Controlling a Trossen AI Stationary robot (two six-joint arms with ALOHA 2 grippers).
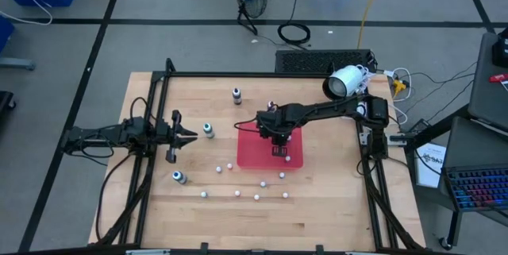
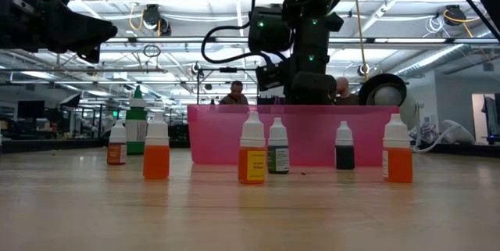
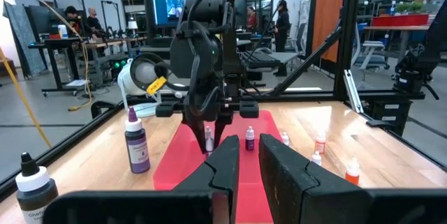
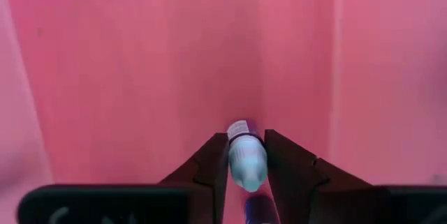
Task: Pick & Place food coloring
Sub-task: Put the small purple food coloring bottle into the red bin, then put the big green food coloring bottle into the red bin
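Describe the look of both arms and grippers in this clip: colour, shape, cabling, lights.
Both arms are black, slim jointed links. The left gripper ends in two blocky dark fingers. The right gripper has narrow tapering fingers under a bulky black wrist housing; black cables loop above it, and small green lights show there in the low view.

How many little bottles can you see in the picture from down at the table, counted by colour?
orange bottles: 4
green bottle: 1
dark bottles: 2
Total: 7
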